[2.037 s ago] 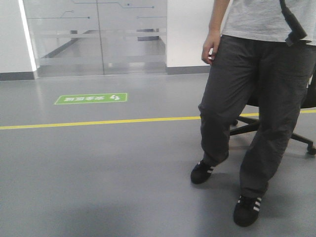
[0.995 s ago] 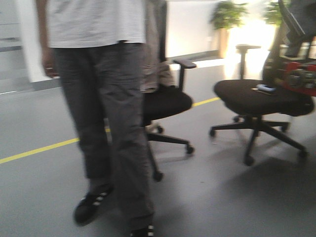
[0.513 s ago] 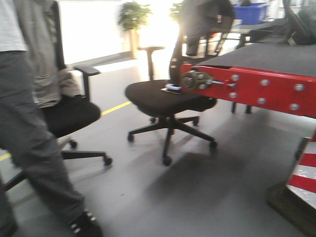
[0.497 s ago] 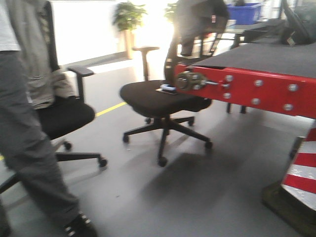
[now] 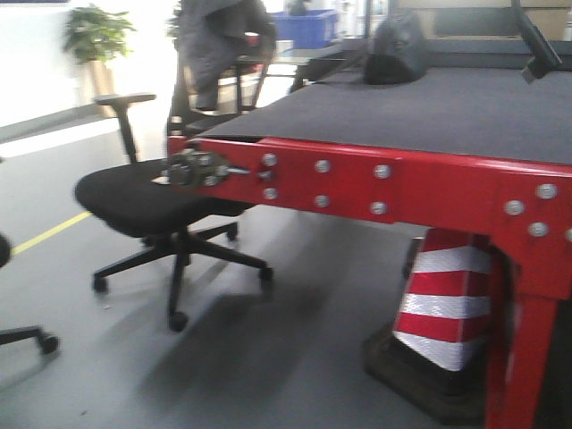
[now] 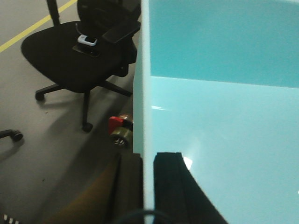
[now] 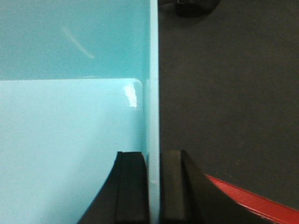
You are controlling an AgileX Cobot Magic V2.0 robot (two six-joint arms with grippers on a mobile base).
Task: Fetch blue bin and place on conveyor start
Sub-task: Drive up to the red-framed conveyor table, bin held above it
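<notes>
I hold the blue bin [image 6: 224,116] mouth-up, glossy pale aqua: left gripper [image 6: 147,186] and right gripper [image 7: 154,186] jaws clamp opposite walls, right wall over the conveyor start [image 7: 224,93]. Long axis I can't tell.

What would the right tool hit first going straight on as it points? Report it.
The right tool grips the side wall of the blue bin. Pushed further, its outer finger would probably meet the conveyor belt, its inner finger the bin floor; depth is unclear.
</notes>
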